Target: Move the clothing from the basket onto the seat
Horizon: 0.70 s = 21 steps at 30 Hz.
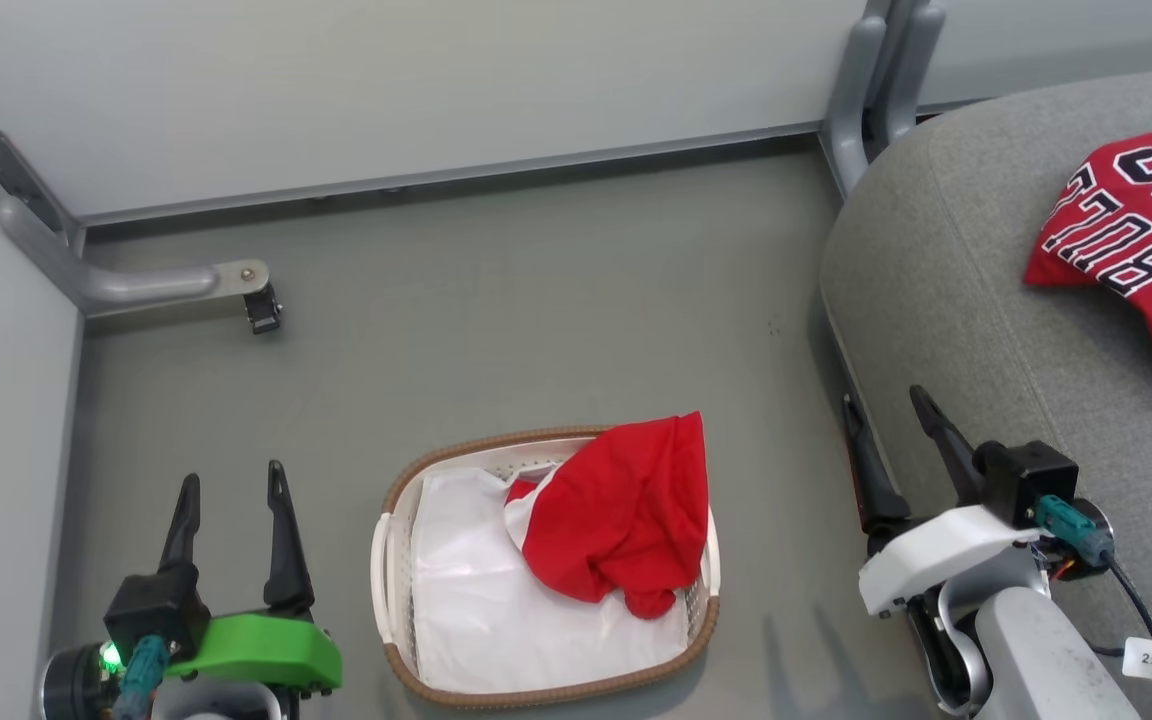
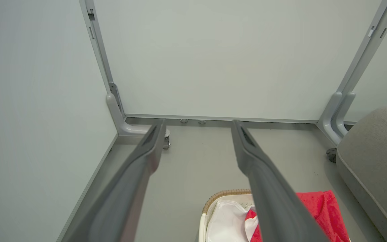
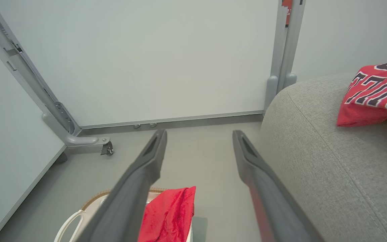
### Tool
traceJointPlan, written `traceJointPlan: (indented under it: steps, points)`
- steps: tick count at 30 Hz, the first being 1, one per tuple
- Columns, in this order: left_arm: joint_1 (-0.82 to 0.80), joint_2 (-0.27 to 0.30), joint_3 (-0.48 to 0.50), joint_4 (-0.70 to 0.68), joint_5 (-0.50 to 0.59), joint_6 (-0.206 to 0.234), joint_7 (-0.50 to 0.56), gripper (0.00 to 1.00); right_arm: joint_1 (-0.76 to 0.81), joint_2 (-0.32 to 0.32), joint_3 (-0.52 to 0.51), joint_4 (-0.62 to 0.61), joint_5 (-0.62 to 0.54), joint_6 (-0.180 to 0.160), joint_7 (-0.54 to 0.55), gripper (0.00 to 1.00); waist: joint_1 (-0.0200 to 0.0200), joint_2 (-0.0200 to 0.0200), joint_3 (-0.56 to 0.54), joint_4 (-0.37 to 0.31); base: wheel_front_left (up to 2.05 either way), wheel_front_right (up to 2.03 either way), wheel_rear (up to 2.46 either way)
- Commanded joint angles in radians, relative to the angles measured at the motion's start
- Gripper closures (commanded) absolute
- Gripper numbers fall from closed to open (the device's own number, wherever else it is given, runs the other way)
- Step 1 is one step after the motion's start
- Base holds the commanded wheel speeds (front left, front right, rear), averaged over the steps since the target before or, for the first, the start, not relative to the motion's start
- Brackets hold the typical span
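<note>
A white basket [image 1: 398,648] with a brown woven rim stands on the floor, lined with a white sheet. A plain red garment [image 1: 626,515] lies crumpled over its right side, draped on the rim; it also shows in the wrist views [image 2: 328,215] [image 3: 166,215]. A red jersey [image 1: 1141,235] with dark lettering lies on the grey seat [image 1: 946,260] at the right, and the right wrist view sees it too [image 3: 375,94]. My left gripper [image 1: 233,480] is open to the left of the basket, holding nothing. My right gripper [image 1: 886,400] is open beside the seat's front edge, holding nothing.
Grey partition panels wall in the floor at the back and left. A panel foot with a caster [image 1: 261,305] juts out at the left, and another upright [image 1: 871,80] stands by the seat's far corner. Bare grey floor lies beyond the basket.
</note>
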Motion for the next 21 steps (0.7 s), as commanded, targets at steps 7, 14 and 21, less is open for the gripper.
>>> traceJointPlan:
  steps: [7, 14, 21]
  points:
    - [0.061, 0.003, -0.013, -0.014, -0.034, -0.010, 0.001, 0.00, 0.043, 0.000, 0.017, 0.003, -0.022, -0.001, 0.000, 0.00, 0.0000, 0.0000, -0.044, 0.016, 0.00, 0.00, 0.00]
    - [0.030, 0.003, -0.048, 0.017, -0.051, -0.030, 0.000, 0.00, 0.005, 0.000, 0.028, -0.013, -0.027, -0.001, 0.000, 0.00, 0.0000, 0.0000, -0.012, -0.007, 0.00, 0.00, 0.00]
    - [-0.073, 0.003, -0.150, 0.144, -0.085, -0.069, 0.001, 0.00, -0.080, -0.014, 0.052, -0.081, -0.038, -0.001, 0.000, 0.00, 0.0000, 0.0000, 0.116, -0.061, 0.00, 0.00, 0.00]
